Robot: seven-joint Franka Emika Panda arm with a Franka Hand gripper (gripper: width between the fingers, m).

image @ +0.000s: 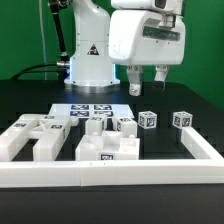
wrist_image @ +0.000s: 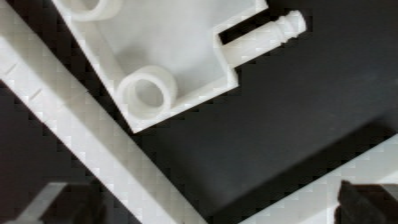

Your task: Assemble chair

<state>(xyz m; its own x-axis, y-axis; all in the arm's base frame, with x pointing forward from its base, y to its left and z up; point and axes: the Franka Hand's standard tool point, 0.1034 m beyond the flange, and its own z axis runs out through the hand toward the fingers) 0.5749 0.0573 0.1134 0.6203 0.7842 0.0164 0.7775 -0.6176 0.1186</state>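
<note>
The chair lies in loose white tagged pieces on the black table. A big blocky piece (image: 32,136) lies at the exterior view's left. A blocky piece with round sockets lies in the middle. Small cubes (image: 148,120) (image: 181,119) stand further right. My gripper (image: 147,82) hangs high above the cubes, open, with nothing between its fingers. In the wrist view a white chair piece (wrist_image: 169,50) with a round socket (wrist_image: 146,92) and a peg (wrist_image: 267,34) lies beyond my gripper (wrist_image: 205,205). The dark fingertips (wrist_image: 43,204) show only at the picture's corners.
A long low white border rail (image: 110,172) runs along the front and up the exterior view's right side (image: 203,143). It also crosses the wrist view (wrist_image: 80,130) beside the socketed piece. The marker board (image: 85,108) lies in front of the robot base (image: 88,62).
</note>
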